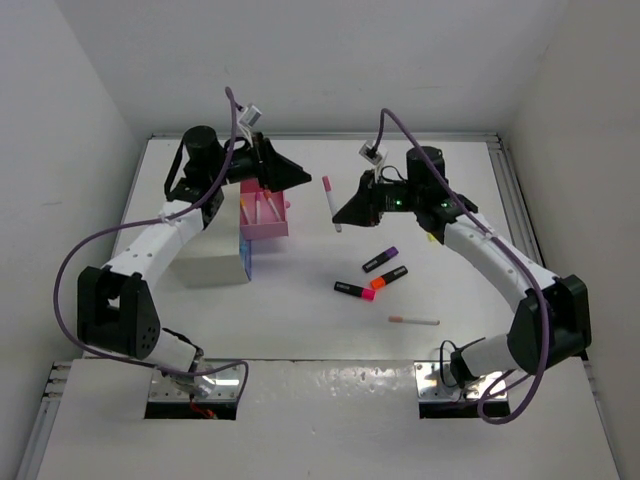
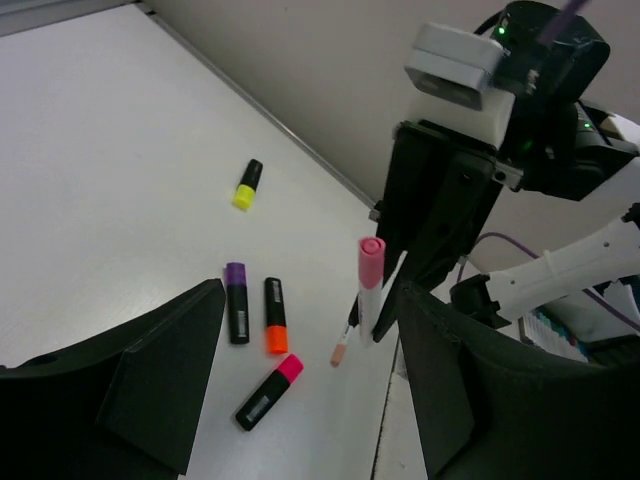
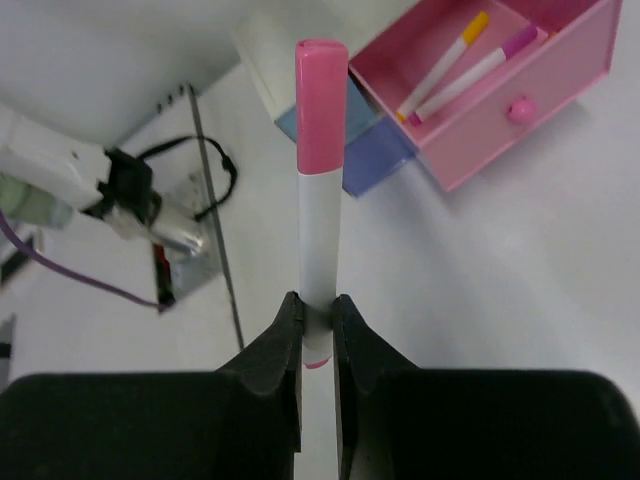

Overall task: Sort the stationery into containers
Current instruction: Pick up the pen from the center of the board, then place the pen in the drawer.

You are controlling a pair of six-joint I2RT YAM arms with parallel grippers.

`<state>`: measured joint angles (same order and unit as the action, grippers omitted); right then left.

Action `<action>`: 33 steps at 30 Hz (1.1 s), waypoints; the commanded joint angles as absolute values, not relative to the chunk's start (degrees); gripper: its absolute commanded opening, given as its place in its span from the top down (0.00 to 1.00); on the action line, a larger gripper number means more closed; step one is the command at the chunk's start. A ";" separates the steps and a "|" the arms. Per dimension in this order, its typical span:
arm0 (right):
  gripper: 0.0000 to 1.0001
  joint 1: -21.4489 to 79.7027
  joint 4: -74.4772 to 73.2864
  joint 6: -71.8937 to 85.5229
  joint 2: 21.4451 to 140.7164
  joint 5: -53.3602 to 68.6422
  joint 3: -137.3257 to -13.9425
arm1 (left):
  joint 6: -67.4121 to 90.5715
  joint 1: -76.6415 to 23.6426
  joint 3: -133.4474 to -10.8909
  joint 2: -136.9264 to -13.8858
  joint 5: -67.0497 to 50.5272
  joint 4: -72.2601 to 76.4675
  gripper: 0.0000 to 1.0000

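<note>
My right gripper (image 3: 317, 305) is shut on a thin white pen with a pink cap (image 3: 321, 180), holding it off the table between the two arms (image 1: 328, 200). The pink drawer (image 3: 560, 95) stands pulled out of the white cabinet (image 1: 205, 265) and holds three pens (image 3: 455, 60), two orange-tipped and one magenta-tipped. My left gripper (image 1: 292, 176) hovers open above the drawer with nothing between its fingers (image 2: 160, 385). On the table lie a purple highlighter (image 1: 381, 260), an orange one (image 1: 391, 278), a pink one (image 1: 353, 290), a yellow one (image 2: 246, 185) and an orange-tipped pen (image 1: 413, 320).
A light blue drawer (image 3: 372, 150) sits below the pink one. White walls close in the table on the left, back and right. The arm bases and their cables (image 1: 195, 380) stand at the near edge.
</note>
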<state>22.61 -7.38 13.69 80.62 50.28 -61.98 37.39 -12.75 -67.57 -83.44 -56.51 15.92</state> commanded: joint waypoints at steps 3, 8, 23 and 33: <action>1.00 22.50 13.07 36.99 82.53 51.95 -63.46 | 42.36 -15.20 -67.94 -83.85 -59.68 23.03 0.25; 1.00 22.85 15.64 40.77 84.28 51.42 -64.25 | 41.31 -16.43 -67.94 -83.67 -59.59 22.24 0.25; 1.00 25.31 20.48 45.44 86.22 51.77 -65.66 | 37.88 -19.34 -70.84 -85.96 -56.17 17.06 0.73; 0.51 16.72 -4.63 28.62 81.75 51.15 -63.38 | 11.55 -12.83 -83.47 -88.50 -42.22 -19.03 1.00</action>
<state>20.78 5.78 38.06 85.78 50.81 -63.48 26.92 -14.33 -77.17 -87.33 -50.50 -1.96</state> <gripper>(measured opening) 0.483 0.201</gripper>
